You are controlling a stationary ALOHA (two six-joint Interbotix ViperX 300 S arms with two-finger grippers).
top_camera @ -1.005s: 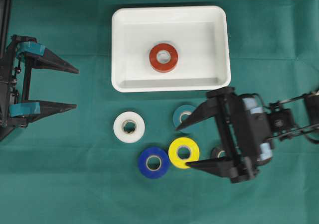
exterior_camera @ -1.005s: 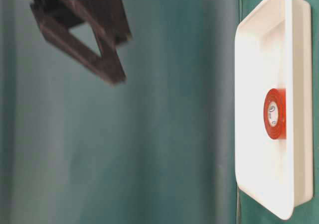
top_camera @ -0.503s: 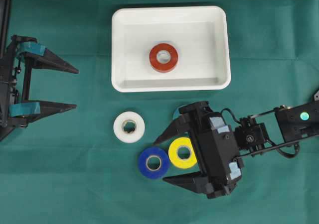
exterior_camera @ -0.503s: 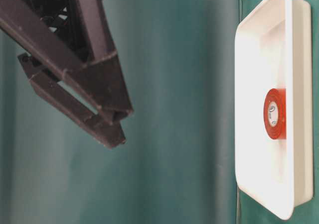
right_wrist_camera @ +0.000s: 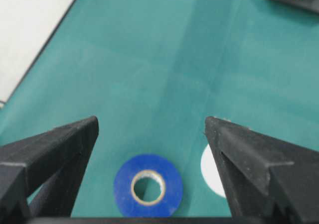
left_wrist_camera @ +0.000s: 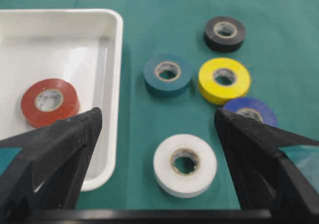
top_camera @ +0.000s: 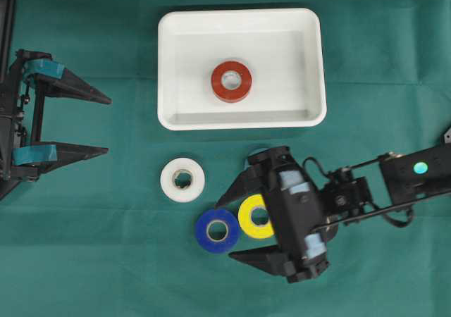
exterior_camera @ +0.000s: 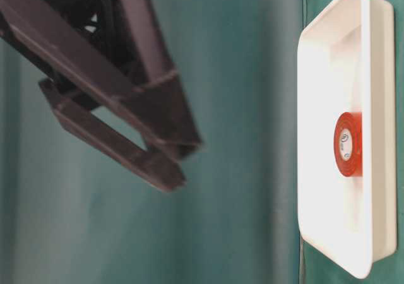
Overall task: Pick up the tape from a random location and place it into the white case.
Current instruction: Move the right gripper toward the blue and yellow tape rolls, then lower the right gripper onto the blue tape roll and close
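Overhead view: white case (top_camera: pixel 170 63) holds red tape (top_camera: pixel 231 81); L fingers (top_camera: pixel 83 91) & R fingers (top_camera: pixel 232 192) both spread, empty.

1. My right gripper (top_camera: pixel 232 225) is black, with pale blue patches on its body.
2. My left gripper (top_camera: pixel 106 125) has black fingers with teal blue pads at the finger bases.
3. The white case (top_camera: pixel 169 63) is plain white, without pattern.
4. The red tape roll (top_camera: pixel 231 81) inside the case has a whitish core.
5. The white tape roll (top_camera: pixel 182 179) has a pale brownish core.
6. The blue tape roll (top_camera: pixel 216 230) is deep blue with a tan inner ring.
7. The yellow tape roll (top_camera: pixel 252 215) is bright yellow.
8. The teal tape roll (left_wrist_camera: pixel 167 74) is dark blue-green.
9. The black tape roll (left_wrist_camera: pixel 225 33) has a pale core.
10. The table cloth (top_camera: pixel 84 246) is uniform dark green.
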